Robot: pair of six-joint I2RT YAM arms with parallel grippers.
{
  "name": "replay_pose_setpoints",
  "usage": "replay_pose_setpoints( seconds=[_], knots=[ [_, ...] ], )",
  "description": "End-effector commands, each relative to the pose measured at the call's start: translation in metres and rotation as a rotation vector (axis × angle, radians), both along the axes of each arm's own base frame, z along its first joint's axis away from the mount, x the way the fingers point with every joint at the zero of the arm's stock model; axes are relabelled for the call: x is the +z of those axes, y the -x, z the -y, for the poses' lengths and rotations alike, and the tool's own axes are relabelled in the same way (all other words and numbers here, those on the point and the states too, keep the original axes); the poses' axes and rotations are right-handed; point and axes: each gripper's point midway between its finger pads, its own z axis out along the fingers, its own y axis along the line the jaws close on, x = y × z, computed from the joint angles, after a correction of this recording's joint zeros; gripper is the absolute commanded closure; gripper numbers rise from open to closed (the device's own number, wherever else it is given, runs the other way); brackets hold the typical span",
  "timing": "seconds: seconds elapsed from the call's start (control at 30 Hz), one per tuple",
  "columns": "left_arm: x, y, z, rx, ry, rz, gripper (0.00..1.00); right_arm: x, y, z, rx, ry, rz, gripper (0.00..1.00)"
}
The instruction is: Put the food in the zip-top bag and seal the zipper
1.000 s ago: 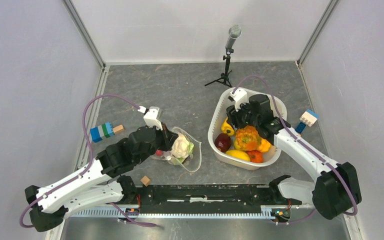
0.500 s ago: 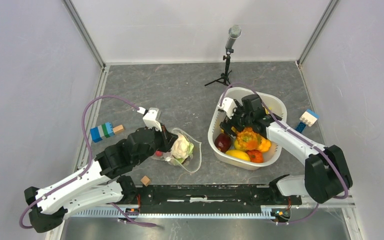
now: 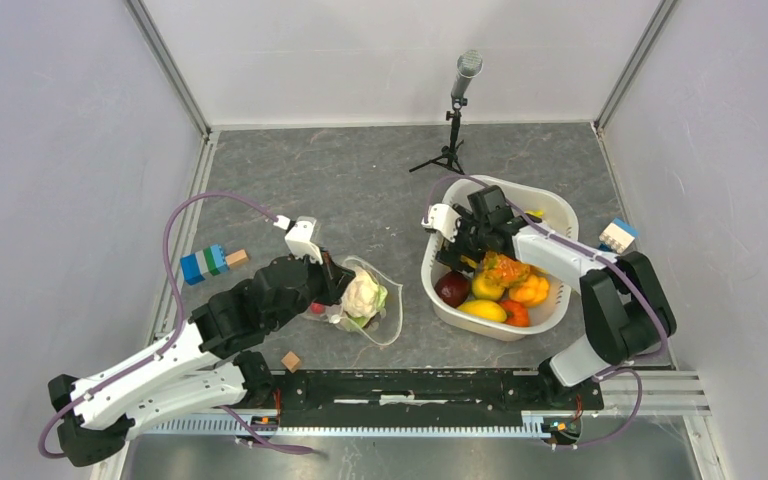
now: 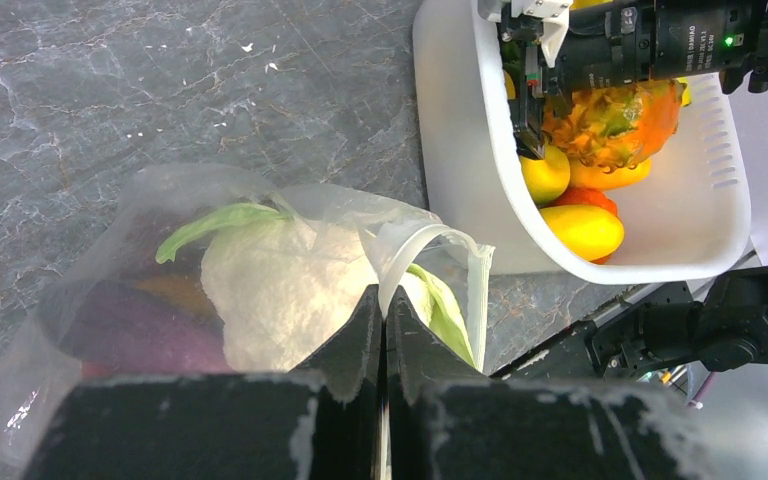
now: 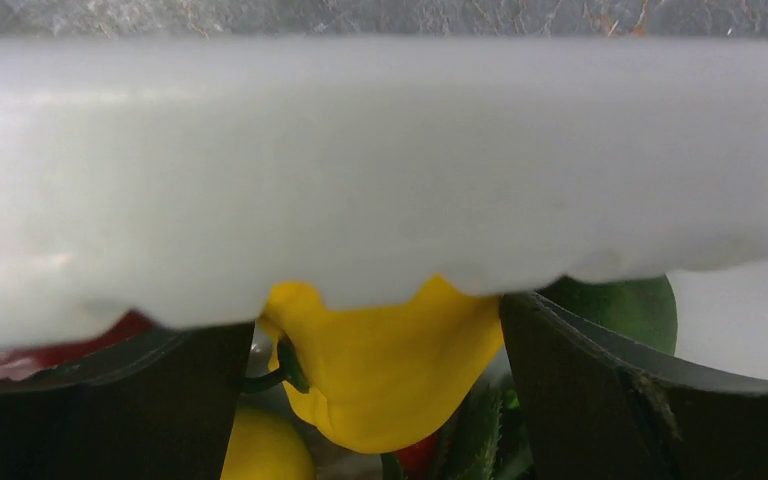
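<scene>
The zip-top bag (image 4: 160, 190) lies slumped on the table just left of the white basket (image 3: 552, 208), apart from it, with a white cauliflower (image 4: 280, 290) and a dark purple piece (image 4: 130, 335) already inside. We see the left gripper (image 4: 382, 300) pressed together on the bag's mouth edge, pinching the plastic beside the zipper (image 4: 480, 290). We judge it holds that lip up so the mouth gapes toward the basket and the next piece can slide in. The right gripper (image 5: 370, 325) is down inside the basket at its left wall, jaws spread wide on either side of a yellow pepper (image 5: 390, 385). We see no squeeze on it, so we read this as the approach to a pick, not a grasp. The rest of the food (image 3: 490, 287), among it an orange pineapple-like piece (image 3: 505, 268) and a dark red fruit (image 3: 452, 288), is heaped in the basket, so loading looks far from done and the zipper is unsealed. The table (image 3: 340, 190) is grey and marbled, closed in by plain pale walls. A microphone on a tripod (image 3: 457, 110) stands beyond the basket, coloured blocks (image 3: 207, 264) lie well to its left past the bag, and a blue-and-white block (image 3: 615, 238) sits just right of it.
</scene>
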Motion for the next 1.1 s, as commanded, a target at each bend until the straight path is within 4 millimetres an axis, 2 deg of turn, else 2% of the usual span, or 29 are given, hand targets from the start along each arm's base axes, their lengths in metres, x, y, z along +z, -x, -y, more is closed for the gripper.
replay_pose_setpoints(
  seconds=[0.0,0.07,0.13,0.2,0.27,0.4,0.47,0.6,0.67,0.73,0.77,0.83,0.9,0.97,1.07],
  knots=[
    [0.009,-0.004,-0.002,0.02,0.027,0.022,0.98,-0.017,0.03,0.036,-0.04,0.149,-0.117,0.06],
    [0.009,-0.004,-0.001,0.019,0.027,0.023,0.98,-0.013,0.02,0.038,-0.072,0.151,-0.065,0.09],
    [0.008,-0.003,-0.001,0.017,0.025,0.021,0.98,-0.01,0.011,0.037,-0.124,0.131,-0.043,0.24],
    [0.009,-0.003,-0.001,0.013,0.024,0.02,0.98,-0.005,0.01,0.03,-0.122,0.103,-0.062,0.35],
    [0.01,-0.003,-0.001,0.015,0.027,0.022,0.98,0.008,0.003,0.025,-0.143,0.071,-0.044,0.49],
    [0.009,-0.004,-0.001,0.019,0.025,0.022,0.98,0.054,-0.006,0.008,-0.135,-0.054,0.051,0.57],
    [0.009,-0.005,0.001,0.014,0.025,0.021,0.98,0.077,-0.009,0.004,-0.141,-0.116,0.115,0.58],
    [0.01,-0.005,0.006,0.001,0.025,0.018,0.98,0.099,-0.005,0.005,-0.153,-0.155,0.164,0.6],
    [0.009,-0.005,0.008,-0.004,0.023,0.015,0.98,0.103,-0.005,0.008,-0.18,-0.16,0.175,0.54],
    [0.009,-0.005,0.009,-0.008,0.023,0.016,0.98,0.102,-0.006,0.013,-0.228,-0.151,0.164,0.31],
    [0.009,-0.005,0.009,-0.008,0.023,0.015,0.98,0.101,-0.01,0.017,-0.287,-0.146,0.161,0.25],
    [0.009,-0.005,0.009,-0.009,0.027,0.017,0.98,0.095,-0.017,0.026,-0.381,-0.125,0.159,0.23],
    [0.009,-0.005,0.009,-0.01,0.029,0.017,0.98,0.084,-0.013,0.021,-0.367,-0.135,0.114,0.2],
    [0.009,-0.004,0.009,-0.01,0.029,0.016,0.98,0.068,-0.002,0.01,-0.289,-0.144,0.04,0.19],
    [0.009,-0.004,0.007,-0.007,0.033,0.018,0.98,0.033,0.01,0.011,-0.241,-0.074,-0.066,0.13]
  ],
)
